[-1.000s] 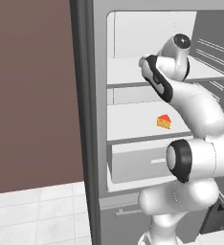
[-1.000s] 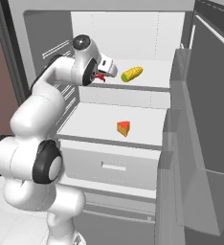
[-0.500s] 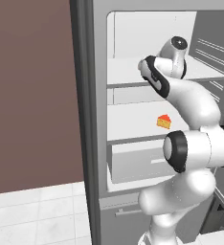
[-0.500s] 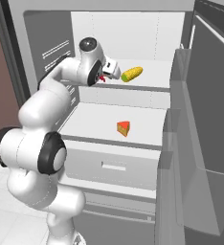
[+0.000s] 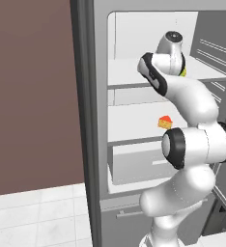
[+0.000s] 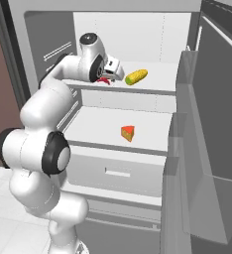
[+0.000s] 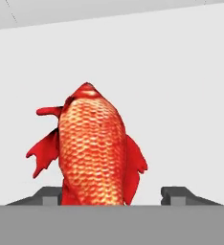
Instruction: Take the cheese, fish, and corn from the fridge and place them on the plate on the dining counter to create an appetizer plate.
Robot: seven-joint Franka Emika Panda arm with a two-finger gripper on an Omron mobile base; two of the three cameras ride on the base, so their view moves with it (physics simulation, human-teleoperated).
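The fish (image 7: 92,148), red-orange and scaly, lies on the white upper shelf of the fridge (image 5: 87,120), between the fingers of my gripper (image 7: 111,194). The left fingertip sits close against its side. The right fingertip (image 7: 174,193) stands apart from it, so the jaws are open around it. In the right base view the gripper (image 6: 108,75) reaches over the upper shelf with the fish (image 6: 104,81) just under it. The corn (image 6: 136,76) lies to its right on the same shelf. The cheese (image 6: 128,133) sits on the shelf below, also seen as the cheese (image 5: 165,122).
The ribbed fridge door (image 6: 214,129) stands open at the right. A white drawer (image 6: 117,169) lies beneath the lower shelf. A brown wall (image 5: 33,96) is to the left of the fridge, with white floor tiles (image 5: 33,217) below.
The hand has pushed a little deeper over the upper shelf onto the fish, and the jaws are still wide open around it.
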